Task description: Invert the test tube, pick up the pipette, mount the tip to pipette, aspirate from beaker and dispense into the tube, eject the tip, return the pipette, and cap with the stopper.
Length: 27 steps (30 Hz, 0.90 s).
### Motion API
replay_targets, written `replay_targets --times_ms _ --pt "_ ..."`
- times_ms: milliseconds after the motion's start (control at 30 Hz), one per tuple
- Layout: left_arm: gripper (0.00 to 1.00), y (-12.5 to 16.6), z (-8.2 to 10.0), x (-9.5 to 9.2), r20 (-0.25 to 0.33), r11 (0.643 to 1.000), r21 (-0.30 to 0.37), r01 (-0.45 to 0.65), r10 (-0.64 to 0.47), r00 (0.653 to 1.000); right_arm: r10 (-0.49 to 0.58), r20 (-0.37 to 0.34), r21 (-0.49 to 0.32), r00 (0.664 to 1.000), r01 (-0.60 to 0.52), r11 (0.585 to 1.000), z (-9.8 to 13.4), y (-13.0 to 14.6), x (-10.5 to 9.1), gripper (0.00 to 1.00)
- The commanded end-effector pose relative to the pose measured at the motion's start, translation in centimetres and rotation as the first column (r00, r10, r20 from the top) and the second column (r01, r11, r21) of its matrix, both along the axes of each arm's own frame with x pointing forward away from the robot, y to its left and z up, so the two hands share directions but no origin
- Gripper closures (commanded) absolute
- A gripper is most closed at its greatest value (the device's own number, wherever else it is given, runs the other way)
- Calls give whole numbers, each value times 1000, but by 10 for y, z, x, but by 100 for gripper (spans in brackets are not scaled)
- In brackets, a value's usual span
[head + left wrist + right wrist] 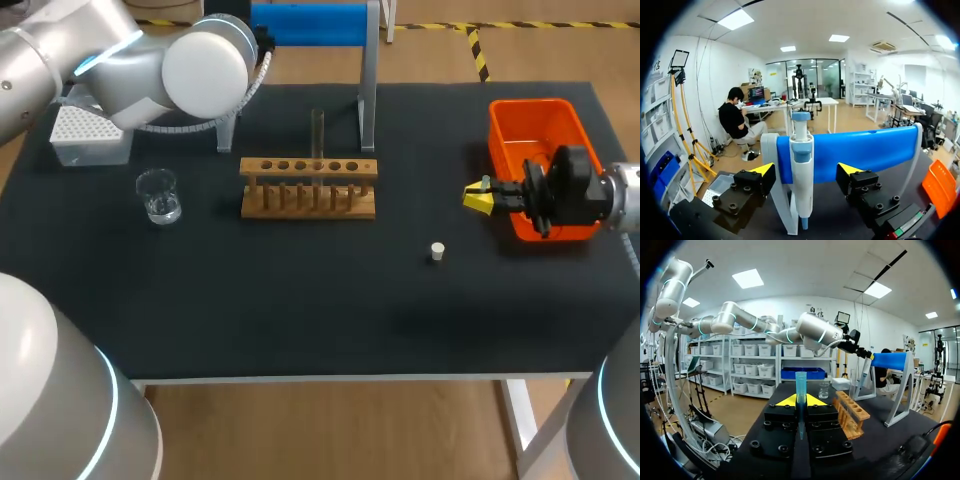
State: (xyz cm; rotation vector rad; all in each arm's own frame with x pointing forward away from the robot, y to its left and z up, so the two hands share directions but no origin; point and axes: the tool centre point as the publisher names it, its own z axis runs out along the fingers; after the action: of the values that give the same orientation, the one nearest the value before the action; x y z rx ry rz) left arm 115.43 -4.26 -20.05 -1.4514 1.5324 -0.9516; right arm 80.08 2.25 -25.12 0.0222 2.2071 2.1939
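Pipette (801, 165) hangs between left tool's (806, 170) spread fingers, seemingly untouched.

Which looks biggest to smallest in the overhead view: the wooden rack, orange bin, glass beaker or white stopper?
1. orange bin, largest though partly covered
2. wooden rack
3. glass beaker
4. white stopper, by far the smallest

No legible text, label, number or sign on the table (300, 300) or anything upon it

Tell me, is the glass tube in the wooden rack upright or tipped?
Upright: the test tube rises straight from a hole in the wooden rack.
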Motion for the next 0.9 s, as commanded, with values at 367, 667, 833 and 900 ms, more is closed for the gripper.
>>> replay_targets --times_ms 367,667,833,900 --pt "42 -2 -1 9 6 1000 -14 -3 3 1000 0 1 0 1000 0 1000 0 0 0 100" --pt "44 -2 -4 12 4 1000 -21 -9 9 1000 0 1 0 1000 0 1000 0 0 0 100" --pt "47 -2 -5 14 4 1000 -26 -12 12 1000 0 1 0 1000 0 1000 0 0 0 100" --pt "46 -2 -6 15 4 1000 -28 -11 11 1000 0 1 0 1000 0 1000 0 0 0 100"
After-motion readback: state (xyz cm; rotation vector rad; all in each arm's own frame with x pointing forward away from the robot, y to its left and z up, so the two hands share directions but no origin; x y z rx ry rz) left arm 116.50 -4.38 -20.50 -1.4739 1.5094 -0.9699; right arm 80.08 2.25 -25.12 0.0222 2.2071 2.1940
